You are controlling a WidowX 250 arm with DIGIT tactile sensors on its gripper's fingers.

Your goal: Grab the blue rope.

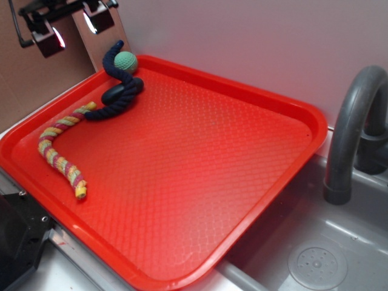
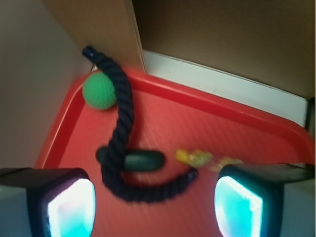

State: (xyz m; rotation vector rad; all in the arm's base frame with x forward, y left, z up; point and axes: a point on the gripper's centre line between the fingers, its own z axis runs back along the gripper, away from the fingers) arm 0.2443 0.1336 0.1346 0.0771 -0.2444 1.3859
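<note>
I'm seeing the green ball [image 1: 125,61] and striped rope [image 1: 60,148] crowding the blue rope [image 1: 119,91] (tray [image 1: 242,182] centre lying open).

Red tray [image 1: 242,182], on it blue rope [image 1: 115,103], striped rope [image 1: 57,151], teal ball [image 1: 125,61], dark oval object [image 1: 116,93]

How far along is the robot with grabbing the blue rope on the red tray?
Early stage. Done: the claw is lined up above the blue rope, which curves between its open fingers in the wrist view. In hand: nothing; the rope lies limp on the red tray, draped over a dark oblong object beside the green ball. Left: descend, close and lift.
</note>
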